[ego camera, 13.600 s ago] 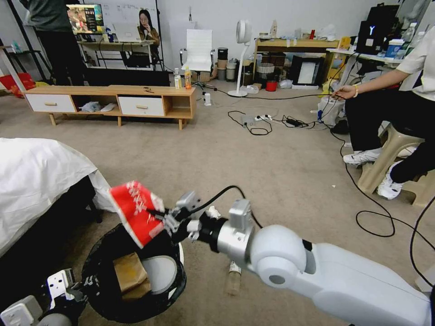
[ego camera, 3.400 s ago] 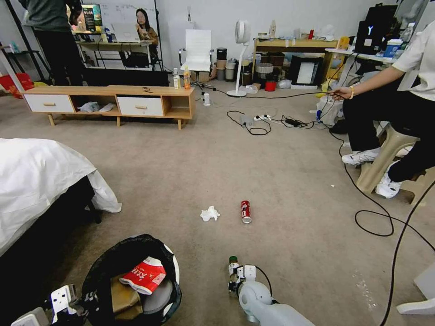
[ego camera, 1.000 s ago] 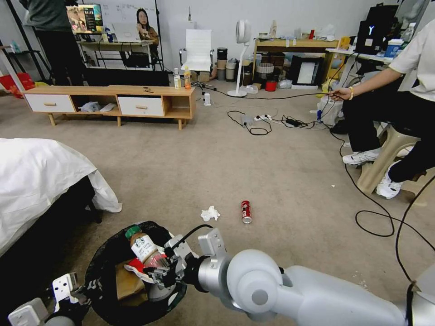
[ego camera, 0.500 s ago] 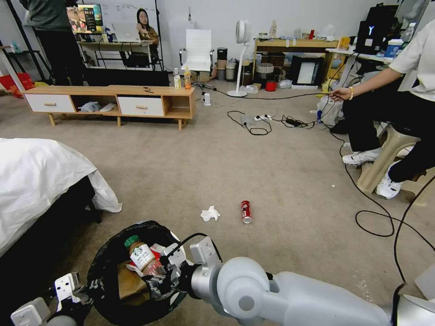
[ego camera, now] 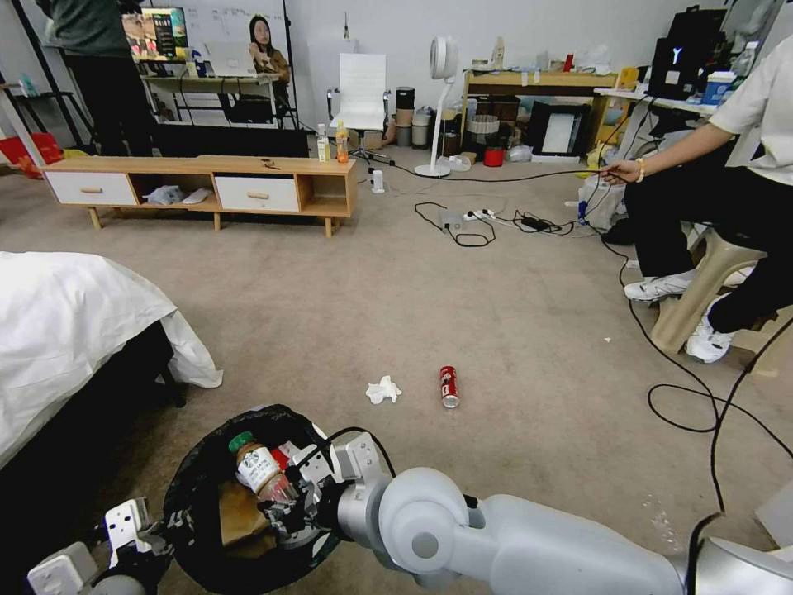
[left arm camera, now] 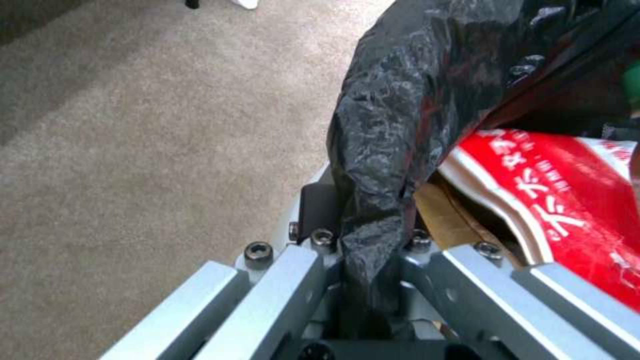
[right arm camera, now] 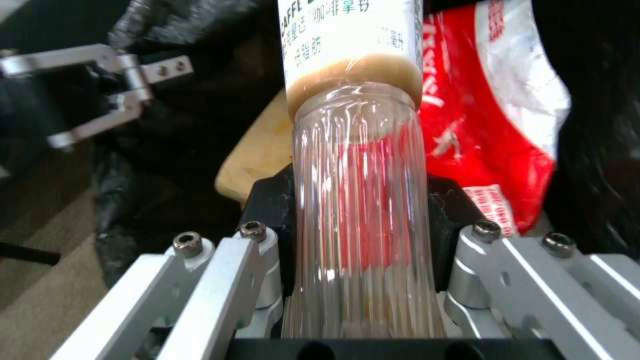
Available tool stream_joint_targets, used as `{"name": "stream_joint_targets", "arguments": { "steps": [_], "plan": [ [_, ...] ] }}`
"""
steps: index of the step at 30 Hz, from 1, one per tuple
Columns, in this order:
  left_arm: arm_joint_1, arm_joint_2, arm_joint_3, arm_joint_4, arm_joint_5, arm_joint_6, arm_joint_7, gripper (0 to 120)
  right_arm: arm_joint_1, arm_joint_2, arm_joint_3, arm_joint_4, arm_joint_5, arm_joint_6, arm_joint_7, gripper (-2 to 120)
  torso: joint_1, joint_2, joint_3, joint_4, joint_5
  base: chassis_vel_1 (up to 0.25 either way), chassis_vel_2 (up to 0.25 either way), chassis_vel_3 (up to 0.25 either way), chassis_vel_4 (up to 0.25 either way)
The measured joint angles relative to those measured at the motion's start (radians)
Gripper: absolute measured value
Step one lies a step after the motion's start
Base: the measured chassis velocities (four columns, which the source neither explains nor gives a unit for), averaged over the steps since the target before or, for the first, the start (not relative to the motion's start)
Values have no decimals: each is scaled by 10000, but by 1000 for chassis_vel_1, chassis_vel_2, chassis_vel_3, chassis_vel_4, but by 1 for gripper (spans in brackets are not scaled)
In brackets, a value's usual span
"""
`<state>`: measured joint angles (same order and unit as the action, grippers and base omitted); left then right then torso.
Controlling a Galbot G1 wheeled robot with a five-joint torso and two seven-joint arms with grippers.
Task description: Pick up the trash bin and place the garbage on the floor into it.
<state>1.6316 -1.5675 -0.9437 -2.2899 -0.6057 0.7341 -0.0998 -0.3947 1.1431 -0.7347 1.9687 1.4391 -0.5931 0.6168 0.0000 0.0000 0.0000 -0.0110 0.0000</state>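
**Bottle going into the bin, can and tissue left on the carpet**

The left tool (left arm camera: 360, 280) is clamped on the bagged rim of the trash bin (ego camera: 194, 463), holding it low beside the bed (ego camera: 74, 330). The right tool (ego camera: 285, 512) grips a green-capped bottle (ego camera: 258, 467) over the bin's mouth. A red wrapper (right arm camera: 493, 125) and brown paper (ego camera: 235, 516) lie inside. A red can (ego camera: 448, 386) and white tissue (ego camera: 382, 390) remain on the floor (ego camera: 496, 314).

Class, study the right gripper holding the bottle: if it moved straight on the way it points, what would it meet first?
Probably the red-white snack wrapper inside the trash bin; the right gripper points there, clamping the bottle. Depth is unclear.
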Motion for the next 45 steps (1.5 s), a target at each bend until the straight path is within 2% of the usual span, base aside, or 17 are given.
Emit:
{"name": "stream_joint_targets", "arguments": {
  "steps": [10, 11, 12, 13, 14, 18, 20, 21, 23, 28, 37, 45],
  "plan": [
    [-102, 13, 75, 164, 19, -2, 7, 2, -103, 45, 119, -222, -143, 13, -2, 35, 1, 1, 0, 0, 0, 0, 0, 0, 0],
    [-110, 20, 75, 179, 19, -2, 8, 2, -99, 54, 163, -222, -139, 16, -2, 42, 0, 0, 0, 0, 0, 0, 0, 0, 0],
    [-110, 20, 75, 179, 19, -2, 8, 2, -99, 54, 163, -222, -139, 16, -2, 42, 0, 0, 0, 0, 0, 0, 0, 0, 0],
    [-120, 28, 74, 189, 20, -3, 8, 2, -89, 64, 211, -218, -132, 18, -1, 47, 0, 0, 0, 0, 0, 0, 0, 0, 0],
    [-137, 33, 79, 207, 20, -2, 9, 2, -60, 93, 272, -191, -117, 18, 0, 55, 0, 0, 0, 0, 0, 0, 0, 0, 0],
    [-154, 27, 94, 217, 22, -2, 9, 2, -40, 105, 310, -132, -95, 19, 2, 64, 0, 1, 0, 0, 0, 0, 0, 0, 0],
    [-159, 16, 99, 234, 36, -2, 10, 2, -53, 104, 344, -72, -80, 19, 8, 73, 0, 1, 0, 1, 0, 0, 0, 0, 0],
    [-159, 16, 99, 234, 36, -2, 10, 2, -53, 104, 344, -72, -80, 19, 8, 73, 0, 1, 0, 1, 0, 0, 0, 0, 0],
    [-154, 15, 98, 238, 48, -2, 15, 2, -68, 72, 382, -2, -64, 20, 17, 86, 0, 1, 0, 0, 0, 0, 0, 0, 0],
    [-144, 9, 98, 214, 59, -2, 18, 2, -63, 59, 470, 132, -18, 20, 33, 99, 0, 0, 0, 0, 0, 0, 0, 0, 0],
    [-100, -29, 122, 169, 116, -2, 28, 2, -121, 35, 654, 374, 29, 35, 131, 100, 0, 1, 0, 1, 1, 0, 0, 0, 0],
    [-99, -2, 87, 167, 122, -3, 31, 2, -51, -133, 1545, 1235, 26, 101, 174, 100, 0, 0, 0, 1, 0, 0, 0, 0, 0]
  ]
}}
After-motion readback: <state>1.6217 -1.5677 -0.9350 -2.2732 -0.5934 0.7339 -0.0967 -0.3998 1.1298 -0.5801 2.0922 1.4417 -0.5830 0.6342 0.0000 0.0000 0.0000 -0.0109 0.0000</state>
